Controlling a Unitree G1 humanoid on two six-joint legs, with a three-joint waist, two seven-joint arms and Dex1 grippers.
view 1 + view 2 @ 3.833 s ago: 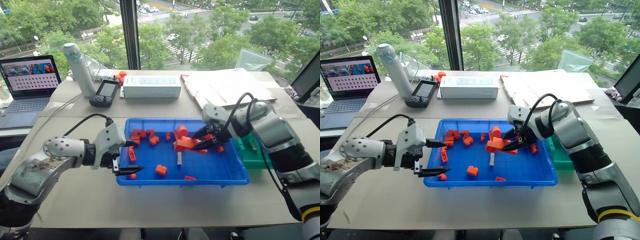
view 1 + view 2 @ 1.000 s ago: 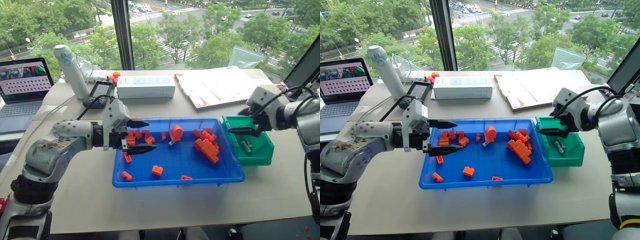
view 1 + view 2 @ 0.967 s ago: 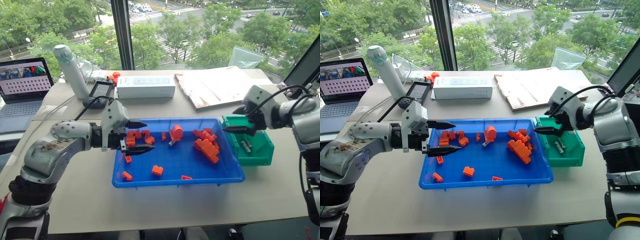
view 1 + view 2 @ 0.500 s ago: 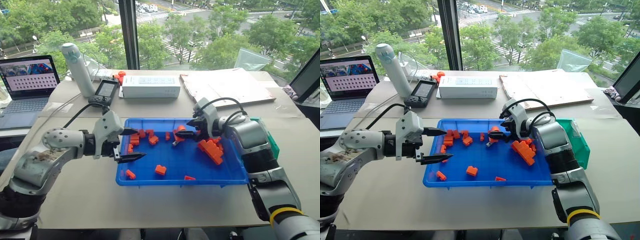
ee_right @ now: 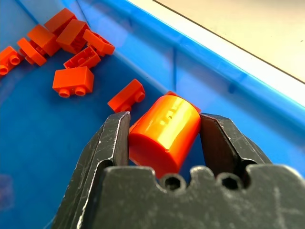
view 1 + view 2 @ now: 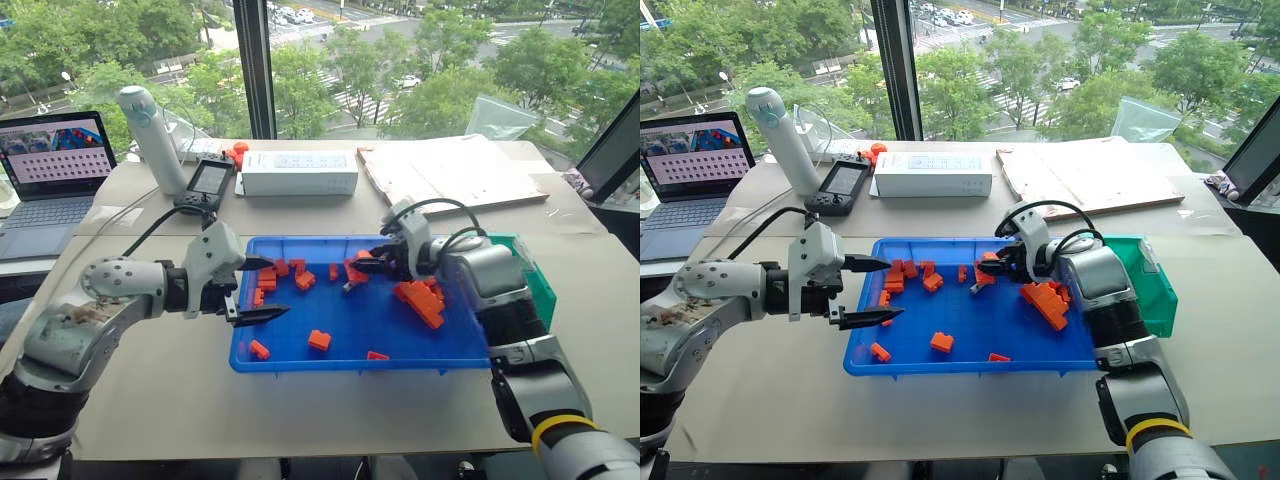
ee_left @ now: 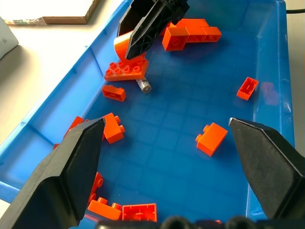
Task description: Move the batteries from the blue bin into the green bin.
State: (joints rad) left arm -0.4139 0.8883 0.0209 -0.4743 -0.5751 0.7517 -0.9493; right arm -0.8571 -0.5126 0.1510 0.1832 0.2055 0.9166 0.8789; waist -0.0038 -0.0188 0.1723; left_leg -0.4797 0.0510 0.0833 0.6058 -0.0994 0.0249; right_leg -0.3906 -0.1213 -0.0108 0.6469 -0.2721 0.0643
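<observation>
Inside the blue bin (image 6: pixel 440 345), the right claw (image 5: pixel 164 129) grips an orange cylinder (image 5: pixel 164 131) beside a battery (image 7: pixel 143 86).

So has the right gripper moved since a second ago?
Yes. The right gripper came from over the green bin into the blue bin.

Your robot's arms are silver-grey metal with black joint bands; a black cable loops over each wrist. The left gripper (image 6: pixel 262 289) and right gripper (image 6: pixel 362 265) carry tapered black fingers (image 5: pixel 107 143), screw holes at their base.
</observation>
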